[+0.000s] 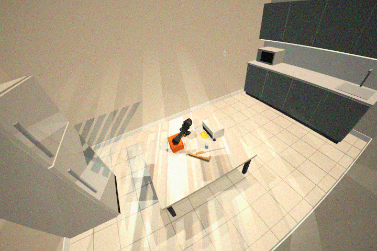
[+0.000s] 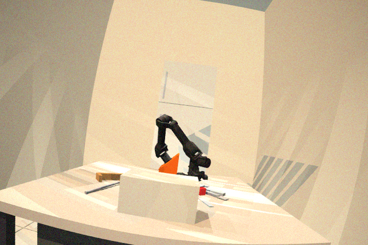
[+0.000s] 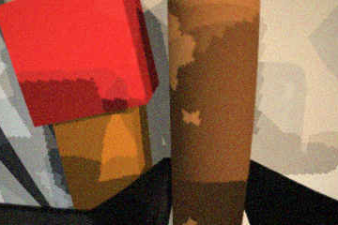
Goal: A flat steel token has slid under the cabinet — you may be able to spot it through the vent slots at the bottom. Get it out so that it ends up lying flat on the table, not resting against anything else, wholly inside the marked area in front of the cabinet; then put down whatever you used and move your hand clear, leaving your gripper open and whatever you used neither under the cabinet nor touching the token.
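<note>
The white cabinet [image 1: 214, 129] [image 2: 158, 197] stands on the table. The yellow marked area [image 1: 204, 135] lies in front of it. I cannot see the steel token or the vent slots. My gripper [image 3: 204, 166] [image 1: 187, 134] is low beside the orange block, away from the cabinet. It is shut on a brown wooden handle [image 3: 214, 103], which stands between the black fingers in the wrist view. What the handle ends in cannot be made out. Just left of it in the wrist view are a red block [image 3: 78, 42] [image 2: 202, 191] and an orange handle [image 3: 101, 155].
An orange block [image 2: 170, 167] is by the arm. A wooden L-shaped tool [image 1: 198, 157] [image 2: 108, 176] and a thin grey rod [image 1: 217, 150] [image 2: 101, 187] lie to one side. A small grey block [image 1: 206, 145] is near the yellow area. Grey bars [image 2: 216, 191] lie past the cabinet's right edge in the exterior view.
</note>
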Available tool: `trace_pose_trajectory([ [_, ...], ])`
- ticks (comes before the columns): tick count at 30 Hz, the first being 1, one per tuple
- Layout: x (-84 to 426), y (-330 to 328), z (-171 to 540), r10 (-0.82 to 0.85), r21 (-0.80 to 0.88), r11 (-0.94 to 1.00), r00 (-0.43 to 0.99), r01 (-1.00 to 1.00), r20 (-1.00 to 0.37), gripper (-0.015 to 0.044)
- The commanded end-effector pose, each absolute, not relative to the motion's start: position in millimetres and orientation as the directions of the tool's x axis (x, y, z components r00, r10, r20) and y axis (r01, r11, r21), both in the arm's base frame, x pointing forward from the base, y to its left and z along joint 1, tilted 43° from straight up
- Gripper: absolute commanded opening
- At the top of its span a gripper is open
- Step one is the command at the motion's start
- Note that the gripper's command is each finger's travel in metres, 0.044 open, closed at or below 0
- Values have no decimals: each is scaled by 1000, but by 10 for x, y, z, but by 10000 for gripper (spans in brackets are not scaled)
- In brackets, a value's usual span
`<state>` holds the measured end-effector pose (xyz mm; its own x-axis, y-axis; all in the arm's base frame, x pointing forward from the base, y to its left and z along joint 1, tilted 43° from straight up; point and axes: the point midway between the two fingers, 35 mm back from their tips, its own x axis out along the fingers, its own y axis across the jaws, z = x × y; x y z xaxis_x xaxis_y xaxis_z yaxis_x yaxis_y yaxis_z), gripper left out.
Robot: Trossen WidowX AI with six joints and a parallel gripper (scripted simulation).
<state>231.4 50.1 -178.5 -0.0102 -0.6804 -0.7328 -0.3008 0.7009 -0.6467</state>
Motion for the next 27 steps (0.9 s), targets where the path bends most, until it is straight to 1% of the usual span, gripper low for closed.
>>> trace_pose_trajectory([
  [1,2329,512,-1787,-678,-653,711,-6,-260,-735,0],
  [27,2332,512,-1787,-678,-676,734,-6,-56,-735,0],
])
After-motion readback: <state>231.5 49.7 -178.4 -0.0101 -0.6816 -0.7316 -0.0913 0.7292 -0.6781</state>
